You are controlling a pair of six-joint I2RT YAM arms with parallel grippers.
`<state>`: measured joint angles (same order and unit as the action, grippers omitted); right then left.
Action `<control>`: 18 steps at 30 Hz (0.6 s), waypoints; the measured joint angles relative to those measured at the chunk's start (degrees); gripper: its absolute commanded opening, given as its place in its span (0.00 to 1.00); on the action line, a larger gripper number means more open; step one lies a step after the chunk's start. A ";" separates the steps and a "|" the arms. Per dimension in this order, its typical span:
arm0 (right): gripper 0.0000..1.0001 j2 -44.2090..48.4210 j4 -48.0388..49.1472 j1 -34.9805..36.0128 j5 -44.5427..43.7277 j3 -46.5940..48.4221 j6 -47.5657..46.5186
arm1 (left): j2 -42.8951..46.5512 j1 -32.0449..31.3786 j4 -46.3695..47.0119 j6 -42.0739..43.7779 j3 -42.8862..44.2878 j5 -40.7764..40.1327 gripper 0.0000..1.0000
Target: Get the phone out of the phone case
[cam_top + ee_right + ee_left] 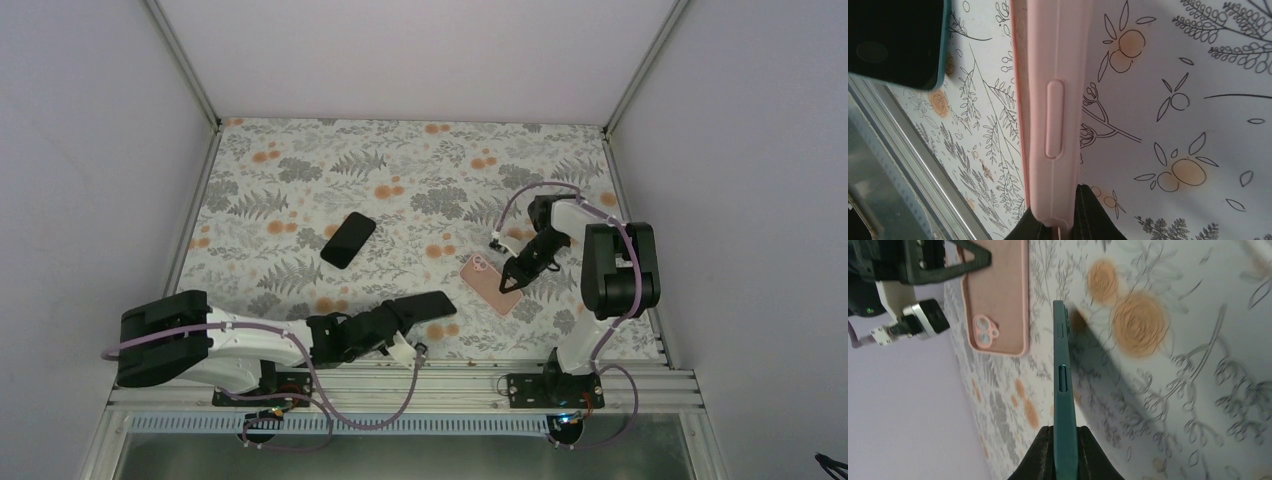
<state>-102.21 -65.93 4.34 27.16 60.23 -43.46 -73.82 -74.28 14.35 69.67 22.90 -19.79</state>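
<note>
My left gripper (398, 320) is shut on the near end of a teal phone case (420, 307), held level just above the table. In the left wrist view the case (1064, 385) is edge-on between my fingers (1038, 455). In the right wrist view its dark screen side (893, 40) faces up. My right gripper (515, 276) is shut on the edge of a pink phone case (488, 284), back side up with its camera cutout showing (982, 332). The pink case (1055, 100) is edge-on in the right wrist view. Whether it holds a phone I cannot tell.
A bare black phone (348, 240) lies flat on the floral tablecloth (300, 170), left of centre. White walls close in the table on three sides. A metal rail (400, 385) runs along the near edge by the arm bases.
</note>
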 measured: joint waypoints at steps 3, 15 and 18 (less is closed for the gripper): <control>0.04 0.00 0.81 -0.04 0.61 -0.96 -0.24 | -0.11 -1.90 -0.28 -1.57 0.24 0.76 0.05; 1.00 0.09 0.15 0.11 2.82 -4.52 0.17 | -8.66 -2.36 7.15 -0.72 -3.63 -2.23 0.86; 1.00 0.44 -1.90 0.48 1.81 -2.12 0.72 | -7.43 -2.32 8.09 -0.52 -2.86 -2.80 1.00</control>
<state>-101.78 -67.83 4.82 28.97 58.11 -42.74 -81.25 -76.60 22.44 69.14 20.03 -22.59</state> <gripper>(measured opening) 0.992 0.885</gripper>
